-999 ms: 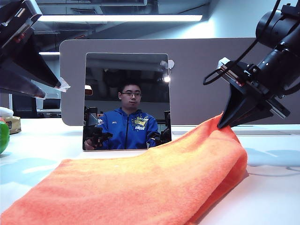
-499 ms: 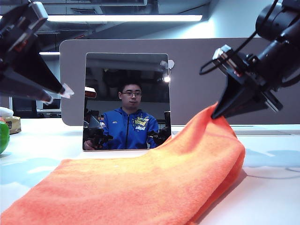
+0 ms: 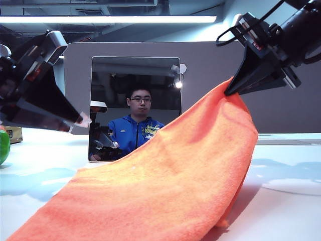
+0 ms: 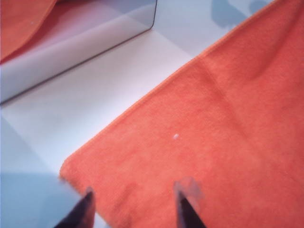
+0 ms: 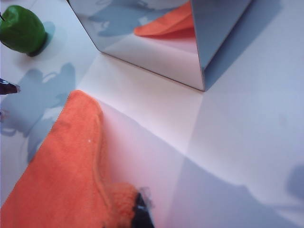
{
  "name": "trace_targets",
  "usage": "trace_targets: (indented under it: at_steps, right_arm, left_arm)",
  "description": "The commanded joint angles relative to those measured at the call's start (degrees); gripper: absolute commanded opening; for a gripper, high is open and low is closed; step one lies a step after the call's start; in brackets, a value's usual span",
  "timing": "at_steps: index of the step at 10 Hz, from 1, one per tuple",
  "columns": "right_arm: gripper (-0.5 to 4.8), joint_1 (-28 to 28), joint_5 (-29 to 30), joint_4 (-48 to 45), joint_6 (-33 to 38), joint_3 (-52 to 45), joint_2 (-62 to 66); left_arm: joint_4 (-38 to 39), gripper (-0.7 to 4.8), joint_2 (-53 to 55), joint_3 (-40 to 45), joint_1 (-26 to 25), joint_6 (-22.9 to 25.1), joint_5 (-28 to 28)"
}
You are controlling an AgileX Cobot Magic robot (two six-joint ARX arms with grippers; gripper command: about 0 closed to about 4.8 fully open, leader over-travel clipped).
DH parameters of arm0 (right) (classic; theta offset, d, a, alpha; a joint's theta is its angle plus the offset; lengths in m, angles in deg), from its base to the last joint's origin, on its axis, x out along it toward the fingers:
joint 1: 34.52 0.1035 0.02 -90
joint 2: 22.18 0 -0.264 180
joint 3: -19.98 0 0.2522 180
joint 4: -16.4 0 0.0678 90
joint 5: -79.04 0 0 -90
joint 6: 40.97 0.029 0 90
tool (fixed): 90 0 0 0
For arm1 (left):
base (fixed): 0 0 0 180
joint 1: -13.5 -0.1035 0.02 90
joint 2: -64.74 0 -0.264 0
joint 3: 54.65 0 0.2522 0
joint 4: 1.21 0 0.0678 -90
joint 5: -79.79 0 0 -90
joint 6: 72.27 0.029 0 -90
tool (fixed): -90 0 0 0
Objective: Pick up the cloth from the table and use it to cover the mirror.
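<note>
Around: grey partition (image 3: 281,85) stands behind the mirror (image 3: 135,108); green apple (image 5: 20,29) and a small box (image 3: 14,133) at far left of the table (image 3: 286,201). Mirror upright, facing the ext cam, reflecting a person in blue. Raised cloth (image 3: 165,186) overlaps mirror's lower right corner in ext view, not draped on it.

Cloth long axis runs diagonally: low near corner at bottom left on the table, rising to top right where the R gripper (image 3: 231,90) is clamped on its corner, above and right of mirror. Far part hangs folded from that grip.

L gripper (image 4: 133,204) jaws half open, empty, hovering just over cloth's left corner on the table, left of mirror, tips angled down
</note>
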Motion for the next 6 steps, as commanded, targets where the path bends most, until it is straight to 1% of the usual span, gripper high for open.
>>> trace_targets:
  at_steps: [1,5,6]
  right_arm:
    - [-0.05,0.09,0.44,-0.13,-0.26,0.17,-1.31]
    - [-0.05,0.09,0.44,0.9,-0.28,0.15,-1.31]
    - [-0.05,0.09,0.44,0.9,-0.28,0.17,-1.31]
  left_arm:
    - [-5.38,2.14,1.01,-0.24,0.04,6.75,1.46]
    - [-6.45,2.15,6.73,-0.24,-0.02,7.04,1.18]
    - [-6.95,2.16,7.78,-0.24,0.0,8.37,0.35]
